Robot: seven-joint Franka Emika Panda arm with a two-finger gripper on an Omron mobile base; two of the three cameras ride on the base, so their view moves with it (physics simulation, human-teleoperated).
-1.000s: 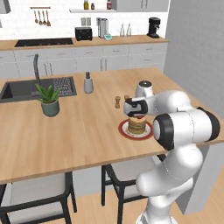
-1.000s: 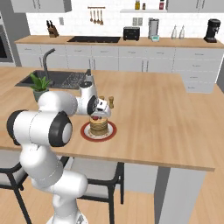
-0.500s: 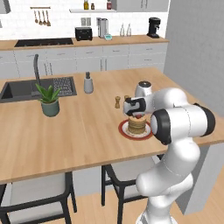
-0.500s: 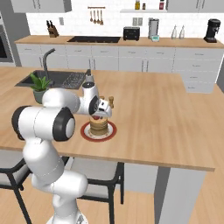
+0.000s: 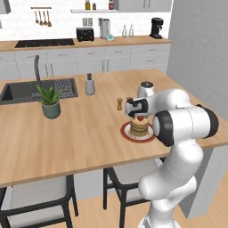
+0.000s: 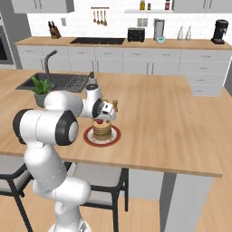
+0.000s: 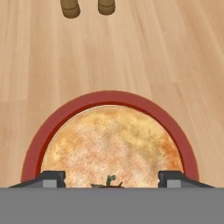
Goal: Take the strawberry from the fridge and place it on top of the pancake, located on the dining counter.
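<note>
Claw (image 7: 111, 177) is seen spread in the hand view, tips apart at lower left and lower right, nothing pinched. The strawberry (image 7: 108, 181) is noted between them at bottom centre, its green leaf tip resting on the pancake (image 7: 111, 144). In the left base view the strawberry (image 5: 140, 118) sits atop the stack, centre right. Release is judged done; a straight lift clear is advised, so the berry is not brushed off. Red plate (image 7: 109, 98) lies on the dining counter (image 5: 89, 129).
</note>
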